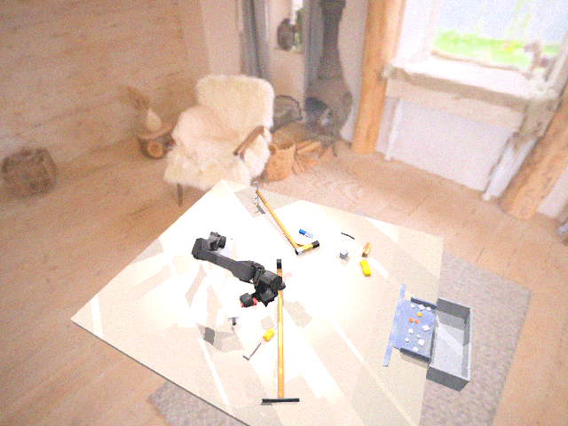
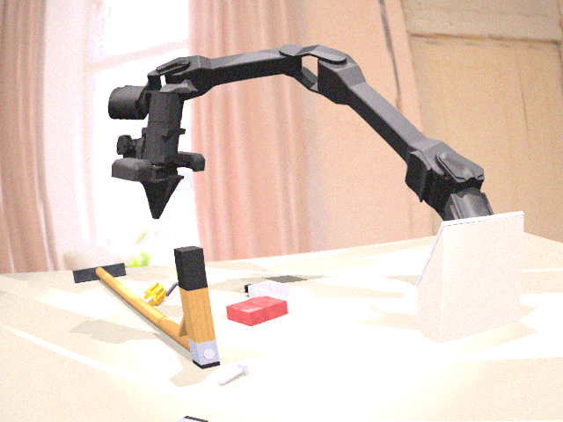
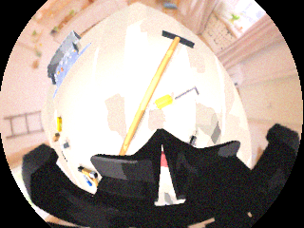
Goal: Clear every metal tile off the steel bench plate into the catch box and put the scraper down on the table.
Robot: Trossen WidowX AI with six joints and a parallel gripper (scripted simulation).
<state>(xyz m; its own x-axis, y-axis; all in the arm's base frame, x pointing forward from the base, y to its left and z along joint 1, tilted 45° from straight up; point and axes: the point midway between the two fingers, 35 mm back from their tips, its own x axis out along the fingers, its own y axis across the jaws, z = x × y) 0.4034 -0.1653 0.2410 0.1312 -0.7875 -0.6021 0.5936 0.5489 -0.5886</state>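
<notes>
Long scraper (image 1: 280,348) (image 2: 131,297) (image 3: 150,95) laid on table (image 1: 160,358) (image 2: 340,386) (image 3: 100,90), blade towards lower edge in top view, upright grip nearer mid-table. Tiles (image 1: 426,327) still uncleared on bench plate (image 1: 401,328) by right-hand edge; catch box (image 1: 466,341) (image 3: 61,58) set beyond it. Pickup judged in hand. Gripper (image 1: 267,303) (image 2: 157,216) (image 3: 160,131) held above, fingers pressed together, nothing gripped or touched; should be spread, aligned and lowered over grip.
</notes>
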